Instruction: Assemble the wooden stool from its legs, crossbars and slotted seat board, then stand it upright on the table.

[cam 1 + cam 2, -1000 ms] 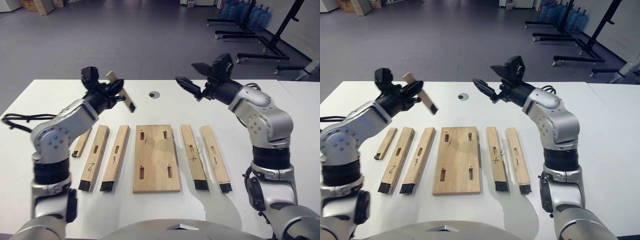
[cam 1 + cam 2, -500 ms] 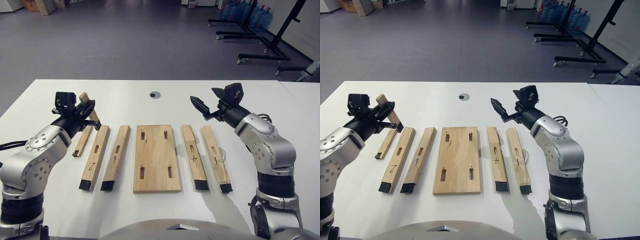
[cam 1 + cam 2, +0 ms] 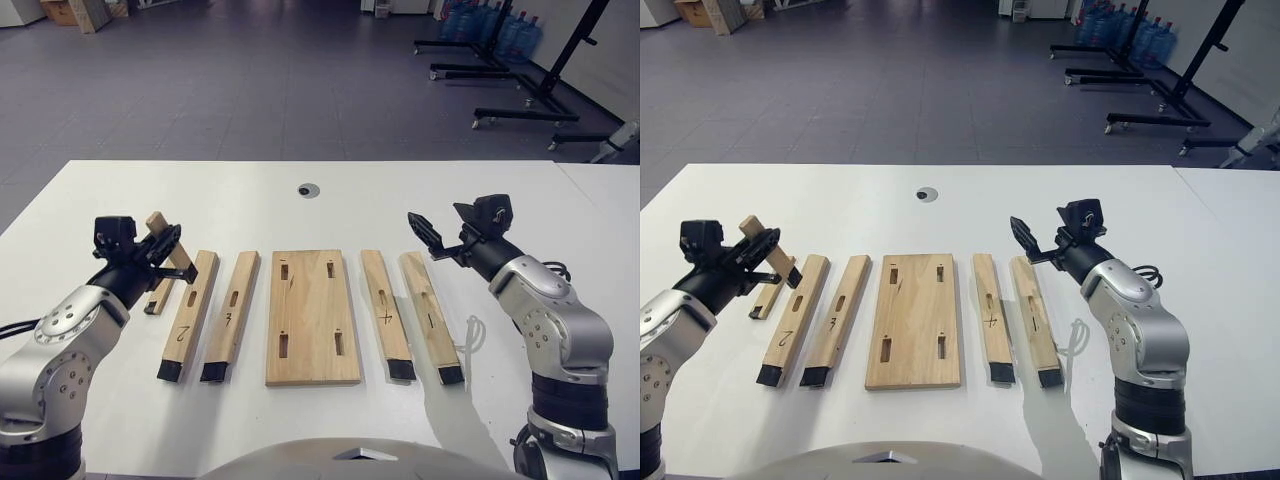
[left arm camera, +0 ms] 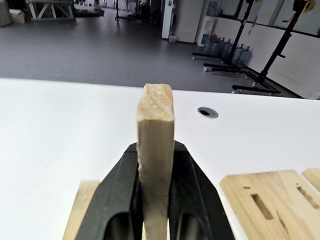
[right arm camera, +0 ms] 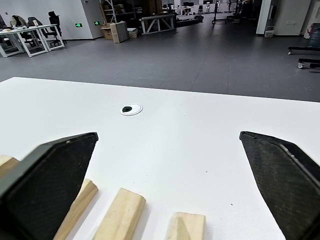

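**Parts in a row, both arms low at the outer ends**

We see the left gripper (image 4: 155, 167) closed on a short crossbar (image 4: 156, 115), its two black fingers pressed against the bar's flat sides. The bar is tilted above the table (image 3: 400, 200) near the left edge. Its lower end is close to the far end of the outer left leg (image 3: 188, 312), and we cannot tell whether the two touch. A second crossbar (image 3: 160, 292) lies flat just outside that leg.

The slotted seat board (image 3: 312, 315) lies flat in the middle. The inner left leg (image 3: 232, 312) is on one side, and the inner right leg (image 3: 386, 310) and outer right leg (image 3: 430, 315) are on the other. Narrow strips of tabletop separate the legs, with slightly wider strips on either side of the board.

The right gripper (image 5: 168, 145) is spread wide and holds nothing, just above the far ends of the right legs. The shadow of the right arm's cable curls beside the outer right leg.

A broad band of white tabletop runs from the parts' far ends to the far edge, with a round grommet (image 3: 309, 189) in it. More tabletop stretches to the right. Wheeled black stands (image 3: 520, 100) are on the floor well beyond.
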You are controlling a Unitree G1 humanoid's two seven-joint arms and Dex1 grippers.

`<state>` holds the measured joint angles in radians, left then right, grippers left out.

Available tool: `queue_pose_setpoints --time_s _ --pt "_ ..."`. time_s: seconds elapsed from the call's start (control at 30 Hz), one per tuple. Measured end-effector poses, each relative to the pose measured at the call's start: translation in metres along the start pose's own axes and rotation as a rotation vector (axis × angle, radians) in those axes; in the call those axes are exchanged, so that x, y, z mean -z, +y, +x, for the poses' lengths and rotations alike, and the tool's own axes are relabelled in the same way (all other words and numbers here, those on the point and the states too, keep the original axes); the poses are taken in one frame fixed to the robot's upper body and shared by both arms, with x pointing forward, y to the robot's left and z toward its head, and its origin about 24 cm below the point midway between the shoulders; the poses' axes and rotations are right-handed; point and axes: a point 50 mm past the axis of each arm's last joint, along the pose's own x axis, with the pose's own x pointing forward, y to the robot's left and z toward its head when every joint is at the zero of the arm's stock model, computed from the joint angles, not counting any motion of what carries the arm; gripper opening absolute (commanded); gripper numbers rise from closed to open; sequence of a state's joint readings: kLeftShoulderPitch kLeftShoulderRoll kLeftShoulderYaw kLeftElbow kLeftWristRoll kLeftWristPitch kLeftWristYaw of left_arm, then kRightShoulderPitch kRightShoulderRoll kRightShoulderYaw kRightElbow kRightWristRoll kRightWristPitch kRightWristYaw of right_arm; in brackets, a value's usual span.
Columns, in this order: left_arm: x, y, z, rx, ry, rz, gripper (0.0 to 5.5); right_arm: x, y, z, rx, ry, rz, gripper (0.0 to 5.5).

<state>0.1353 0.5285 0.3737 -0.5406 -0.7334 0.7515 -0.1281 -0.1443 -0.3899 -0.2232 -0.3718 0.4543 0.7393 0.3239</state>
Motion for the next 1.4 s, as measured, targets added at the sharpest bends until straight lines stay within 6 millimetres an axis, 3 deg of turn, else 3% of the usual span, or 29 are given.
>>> queue_pose_setpoints --time_s 0.17,0.5,1.4 --pt "0.000 0.004 0.004 -0.021 -0.057 -0.003 0.39 -0.007 0.005 0.011 -0.045 -0.008 -0.008 5.22" --pt "0.028 0.001 -0.004 -0.054 -0.010 -0.049 0.39 -0.012 0.004 0.016 -0.072 -0.010 -0.021 5.22" --pt "0.030 0.002 -0.006 -0.059 -0.013 -0.013 0.39 -0.009 0.006 0.016 -0.072 -0.002 -0.019 5.22"
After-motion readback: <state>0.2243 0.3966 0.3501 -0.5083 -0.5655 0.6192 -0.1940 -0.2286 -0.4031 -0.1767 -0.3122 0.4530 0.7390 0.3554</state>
